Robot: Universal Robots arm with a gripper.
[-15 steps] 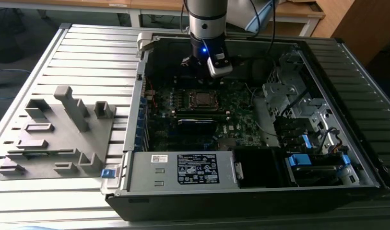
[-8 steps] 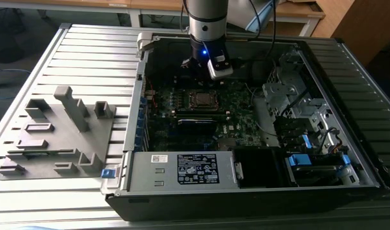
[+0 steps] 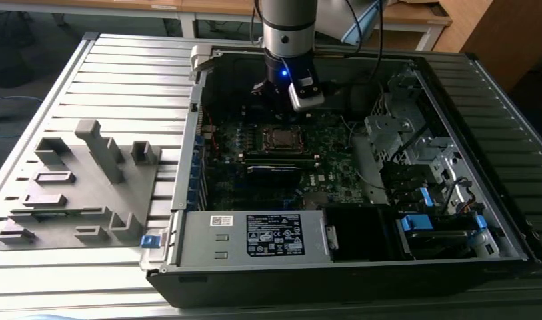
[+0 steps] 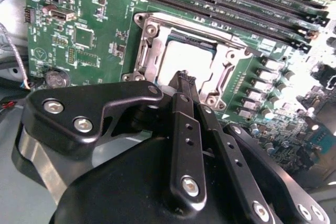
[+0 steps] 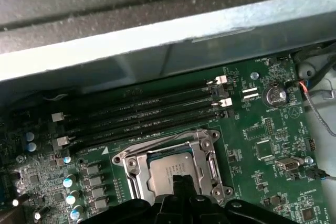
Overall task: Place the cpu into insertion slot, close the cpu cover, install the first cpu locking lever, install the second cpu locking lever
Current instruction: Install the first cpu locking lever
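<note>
**Surroundings.** Open computer case (image 3: 193, 167) lying on its side on a slatted metal counter (image 3: 119, 73). Green motherboard (image 4: 100, 3) forms the floor beneath the jaws. Long black memory slots (image 5: 142, 114) run in parallel rows just beyond the jaws. A coin cell (image 5: 275, 95) and loose wires are off to one side of them, and a row of small capacitors (image 5: 68, 182) is off to the other. Grey power supply (image 3: 253, 237) sits inside the case, well apart from the jaws. Grey fixture tray (image 3: 75, 187) rests on the counter outside the case. Nothing stands between the jaws and the socket.

**Task items.** Cpu (image 4: 185, 56): flat, metal top up, seated in the insertion slot (image 4: 181, 39) directly under the jaws' tip. It is near-square, with edges parallel to the memory slots. Cpu cover (image 4: 152, 51): lying flat, its cut-out framing the chip.

**Arm.** Arm (image 3: 287, 33) descends near-vertical into the case, jaws pointing down at the board. Jaws clenched, black fingertips (image 4: 185, 81) pressed together and grasping nothing. They are poised over the cpu's near edge; contact cannot be told.
</note>
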